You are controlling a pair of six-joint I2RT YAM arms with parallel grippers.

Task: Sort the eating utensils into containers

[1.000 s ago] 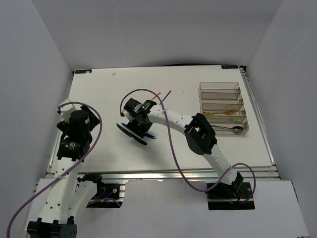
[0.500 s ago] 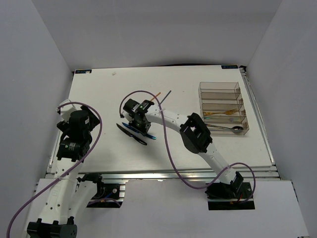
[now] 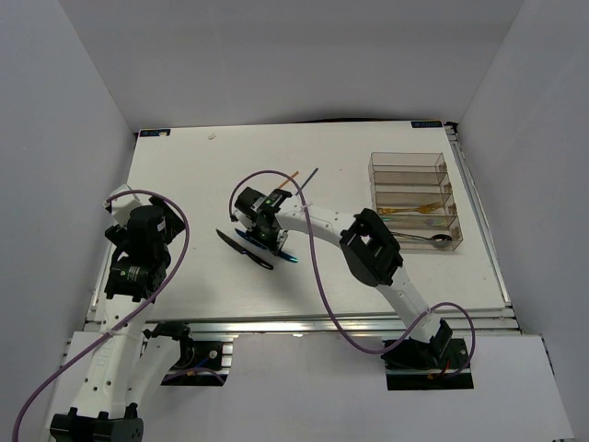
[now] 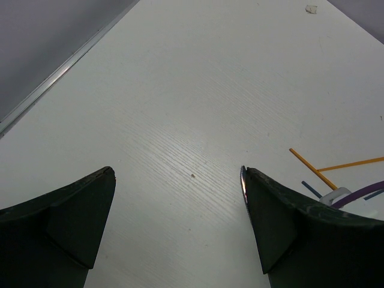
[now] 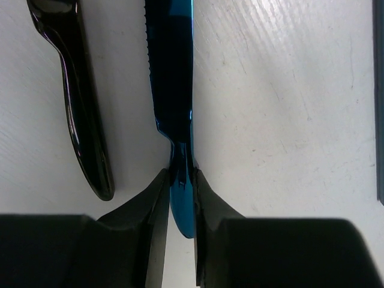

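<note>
1. Two fingers of the right gripper (image 5: 180, 177) are pinching the blue knife (image 5: 171, 72) at its narrow neck, where blade meets handle. The knife is lying flat on the tabletop (image 5: 288, 90), its blade running toward 12 o'clock in the wrist view.
2. A black utensil (image 5: 84, 120) is lying just beside the knife at 9 o'clock, not touching it, so lifting straight up is looking like the way to avoid dragging it along.
3. The grip is sitting off the knife's middle, by my judgement, so the long blade is likely to droop or swivel. Raising slowly with a level wrist is looking wise.
4. In the overhead view the clear tray (image 3: 409, 161) is standing at 3 o'clock from that gripper, well apart. A gold fork (image 3: 414, 210) and a spoon (image 3: 433, 238) appear to be resting in its two nearest compartments, so the knife is needing another one, lined up lengthwise before release.
5. The left gripper (image 4: 177, 180) is hanging wide open over bare tabletop, holding nothing. Orange chopsticks (image 4: 312, 171) are lying at its 3 o'clock.
</note>
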